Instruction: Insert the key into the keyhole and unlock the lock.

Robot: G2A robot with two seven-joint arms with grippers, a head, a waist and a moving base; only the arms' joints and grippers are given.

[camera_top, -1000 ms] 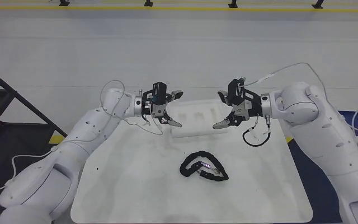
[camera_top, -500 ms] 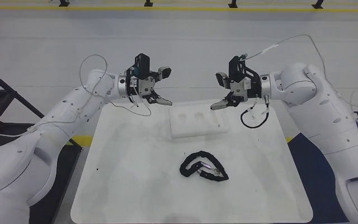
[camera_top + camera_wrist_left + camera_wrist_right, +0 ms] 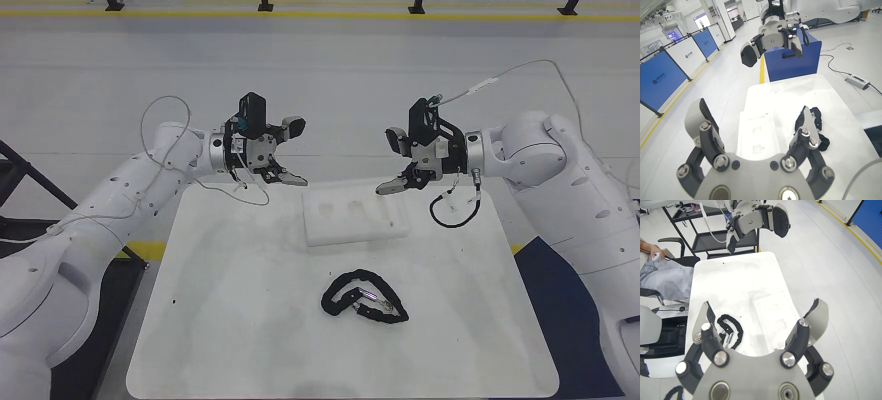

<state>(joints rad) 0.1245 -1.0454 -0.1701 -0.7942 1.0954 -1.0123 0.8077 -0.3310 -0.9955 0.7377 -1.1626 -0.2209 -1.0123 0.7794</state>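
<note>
The left gripper [image 3: 296, 153] and right gripper [image 3: 388, 162] hang over the far edge of the table [image 3: 230, 320], facing each other. Each has its fingers spread wide and holds nothing. The black chain lock [image 3: 362, 297] lies curled mid-table, on the robot's side of the white foam tray [image 3: 355, 217], well apart from both grippers.

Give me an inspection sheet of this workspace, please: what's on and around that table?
Surface: white table with rounded corners.
Job's things: black chain lock lies mid-table, a shiny metal piece inside its loop; cannot tell if it is the key.
Clutter: white foam tray near the far edge.
Grippers: left gripper and right gripper open, empty, raised either side of the tray.
Cables: black cable loop hangs under the right wrist.
Surroundings: yellow floor line, blue barriers, blue cabinet.
</note>
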